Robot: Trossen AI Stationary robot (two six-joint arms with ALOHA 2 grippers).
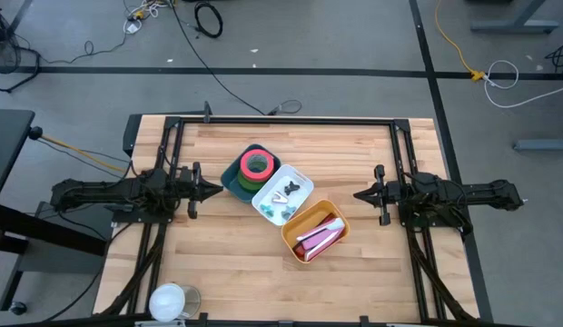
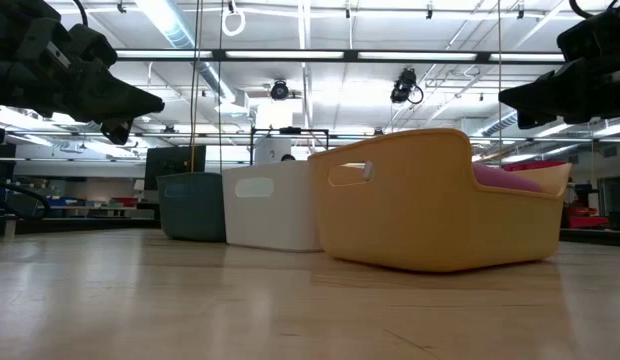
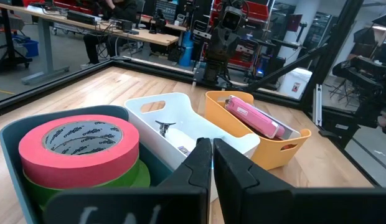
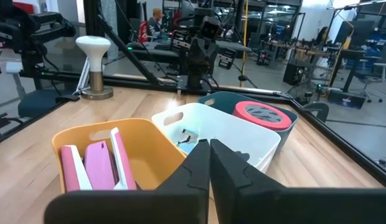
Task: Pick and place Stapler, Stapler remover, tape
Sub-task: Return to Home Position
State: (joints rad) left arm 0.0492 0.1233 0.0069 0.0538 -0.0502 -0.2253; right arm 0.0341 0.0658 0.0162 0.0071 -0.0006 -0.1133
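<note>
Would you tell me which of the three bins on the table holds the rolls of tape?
The dark teal bin: a pink roll sits on a green roll inside it. The white bin and the yellow bin hold no tape.

We log, on the wooden table (image 4: pixel 25 155): yellow bin (image 4: pixel 152 146) holding pink staplers (image 4: pixel 96 165); white bin (image 4: pixel 227 127) just beside it; teal bin (image 4: pixel 221 99) beyond, carrying a pink tape roll (image 4: pixel 264 114). White-topped stand (image 4: pixel 93 65), well apart from the bins. Right pincer (image 4: pixel 209 144), fingers pressed together, nearest us.
</note>
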